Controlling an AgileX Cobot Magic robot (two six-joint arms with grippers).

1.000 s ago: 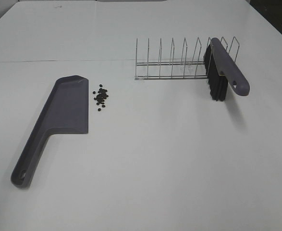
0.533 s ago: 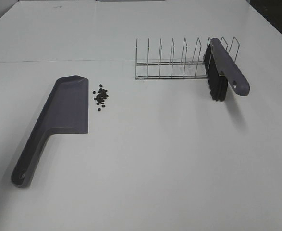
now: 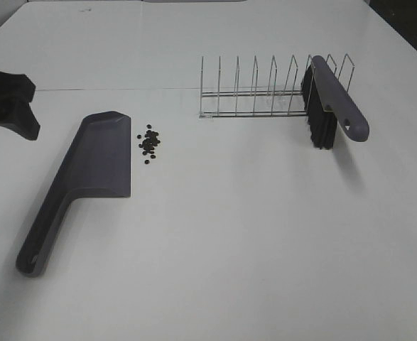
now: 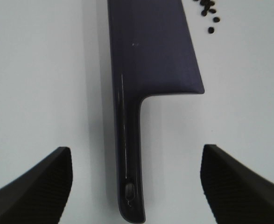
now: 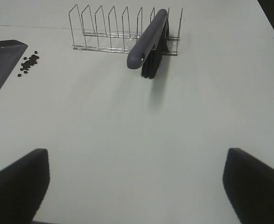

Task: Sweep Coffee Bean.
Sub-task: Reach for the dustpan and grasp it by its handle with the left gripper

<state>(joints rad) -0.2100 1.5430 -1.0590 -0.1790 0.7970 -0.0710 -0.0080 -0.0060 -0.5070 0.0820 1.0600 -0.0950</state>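
Coffee beans (image 3: 149, 144) lie in a loose cluster on the white counter (image 3: 229, 234), just beside the long right edge of the grey dustpan (image 3: 98, 160) and near its far end; a few stragglers sit slightly apart from the main bunch. We see the left tool (image 3: 25, 106) at the left edge of the high view, on the far side of the dustpan from the beans and well apart from them. Its two black fingers (image 3: 13, 121) are spread wide and grip nothing.

In the left wrist view the left tool (image 4: 137, 154) points along the dustpan (image 4: 151, 51). The dustpan's handle runs up the middle between the parted fingers (image 4: 34, 186), and only a few coffee beans (image 4: 207, 7) show, at the far corner past the pan's edge. We cannot tell how high the tool hangs over the counter.

The right arm does not show in the high view. Its wrist view looks across the counter with the right tool (image 5: 137, 154) likewise spread wide and holding nothing. From there the coffee beans (image 5: 28, 63) lie far off to one side, next to the dustpan (image 5: 1, 65). Ahead stands the wire rack (image 5: 113, 28), where the brush (image 5: 148, 39) leans at one end, handle toward the tool.
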